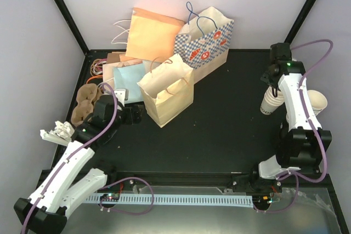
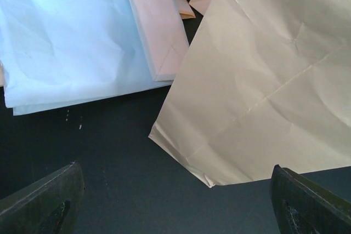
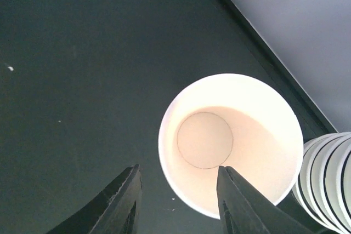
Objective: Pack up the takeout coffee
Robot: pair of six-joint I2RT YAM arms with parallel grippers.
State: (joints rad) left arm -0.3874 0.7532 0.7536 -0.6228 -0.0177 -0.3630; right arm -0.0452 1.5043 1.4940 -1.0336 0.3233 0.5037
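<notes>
The takeout coffee is out of view; no lidded cup shows. A lidless cream paper cup [image 3: 230,141] stands upright and empty on top of a stack on the black table, seen from above in the right wrist view. My right gripper [image 3: 178,190] hangs over its near rim. One finger [image 3: 236,195] is above the cup's opening and the other finger [image 3: 123,198] stays outside, with the rim below them and a gap left. My left gripper [image 2: 175,201] is open well above bare table, just short of the corner of a standing beige paper bag [image 2: 274,80] [image 1: 167,94].
Another stack of lidless cream cups [image 3: 329,173] [image 1: 270,102] stands beside the stack under my right gripper, with another cup [image 1: 318,101] behind the right arm. Light blue [image 1: 129,78], orange [image 1: 153,31] and checked [image 1: 208,42] bags crowd the back left, with a brown cup carrier [image 1: 88,102].
</notes>
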